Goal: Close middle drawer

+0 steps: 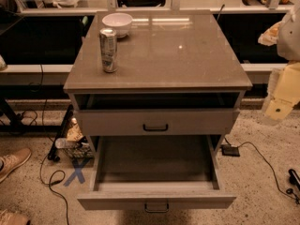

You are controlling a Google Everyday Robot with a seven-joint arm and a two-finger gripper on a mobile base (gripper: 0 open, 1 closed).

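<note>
Floor: pale speckled floor lay all round a grey cabinet, and a long ledge ran behind it across the dark background.
Shoe: a tan shoe sat at the far left edge, on the floor, well apart from the cabinet.
Cable: a thin black cable looped over the floor between the shoe and the cabinet.
Blue cross: a blue cross of tape was stuck to the floor just beside the cabinet's left front corner.
Can: a silver can stood upright on the left part of the tabletop.
Bowl: a white bowl rested just behind the can, near the rear left corner.
Upper drawer: the taller-fronted upper drawer, with a bar handle, stood slightly out under the tabletop, a dark gap showing above its front.
Middle drawer: the middle drawer was below it, pulled far out toward the camera. Its long dark tray was exposed, and its low front panel carried a small black handle.
Black box: a black box lay on the floor just right of the cabinet, a cord trailing off to the right.
Hand: the pale yellow hand hung at the right edge, near the cabinet's right front corner and higher than the tabletop, touching nothing. Whether it was spread or pressed together could not be told.
</note>
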